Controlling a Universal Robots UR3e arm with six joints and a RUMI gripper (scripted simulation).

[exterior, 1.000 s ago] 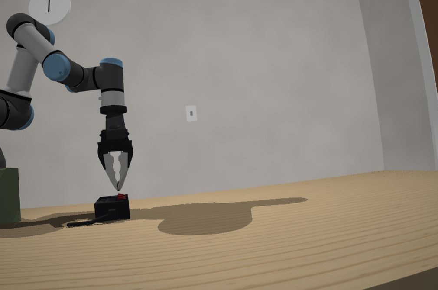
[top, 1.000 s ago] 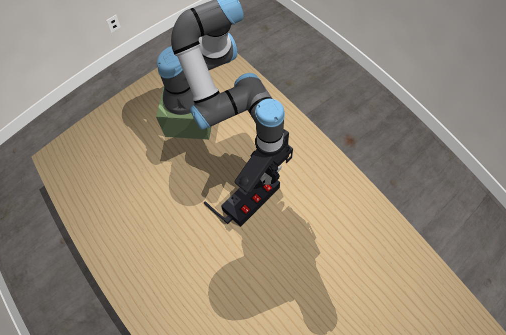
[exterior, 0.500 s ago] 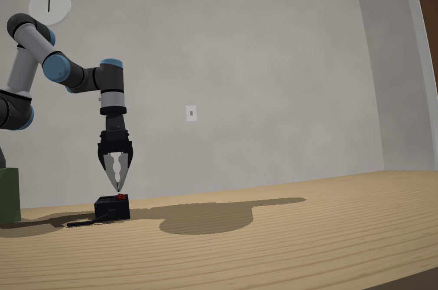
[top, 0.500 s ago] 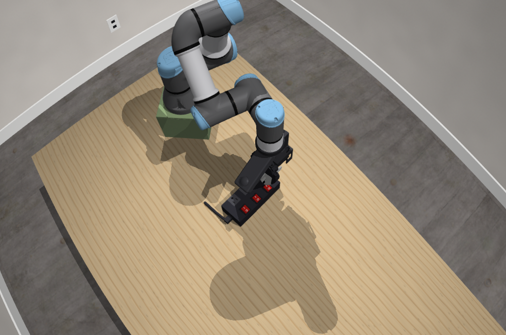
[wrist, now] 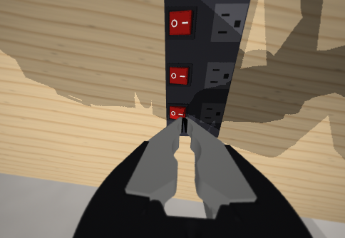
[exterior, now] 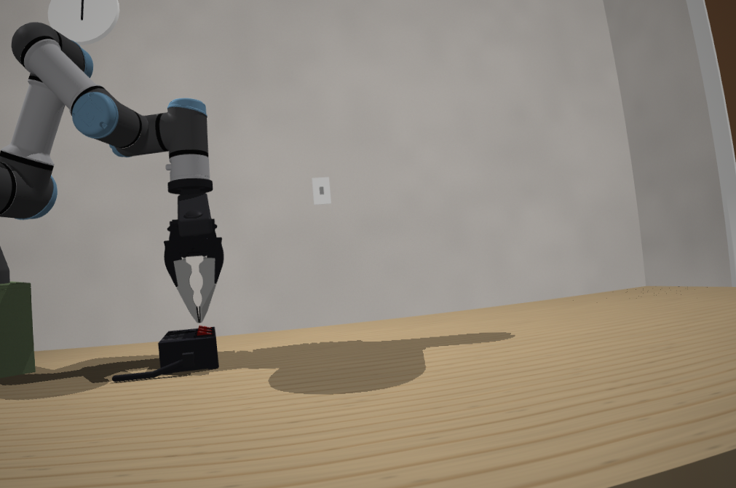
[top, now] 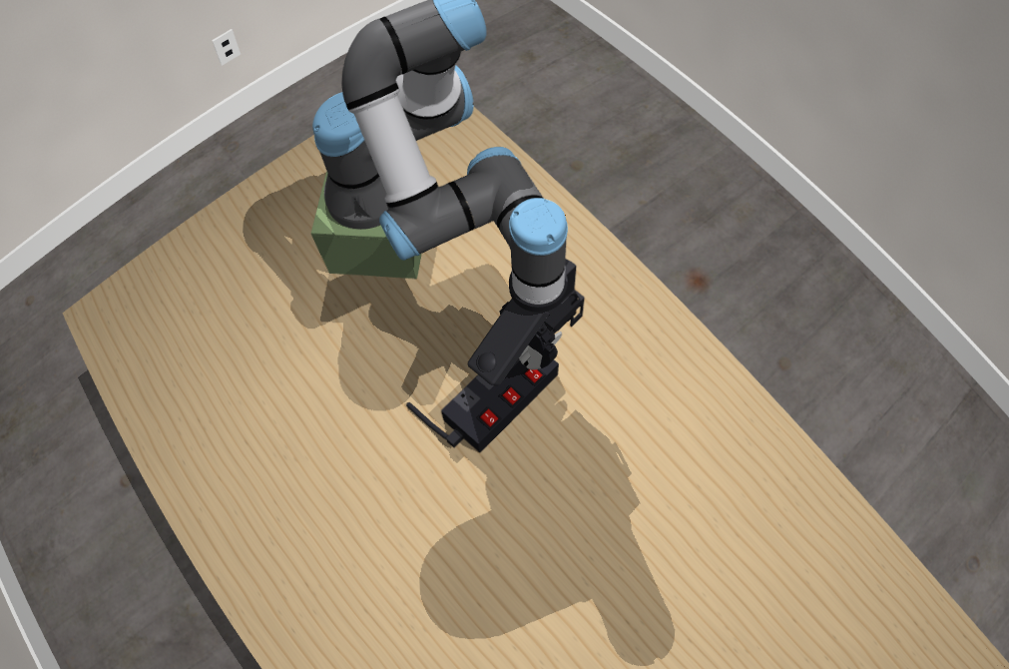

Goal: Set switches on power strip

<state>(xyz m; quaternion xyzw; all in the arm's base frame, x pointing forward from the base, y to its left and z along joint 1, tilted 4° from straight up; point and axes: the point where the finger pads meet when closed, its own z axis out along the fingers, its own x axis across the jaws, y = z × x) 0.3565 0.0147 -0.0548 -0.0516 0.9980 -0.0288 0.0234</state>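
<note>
Down low over the power strip (top: 499, 405), pincer (exterior: 198, 317) shut tight with nothing in it, fingertips pressed together and pointing at the switch farthest from the cable (wrist: 177, 112). From the side, tips just above that end of the strip; touching or not, cannot tell. Strip lying right way up on the wooden worktop (top: 206, 441), red switches facing upward, middle switch (wrist: 179, 75) and switch nearest the cable (wrist: 180, 23) beyond, stub of cable (top: 428, 420) at the far end.
</note>
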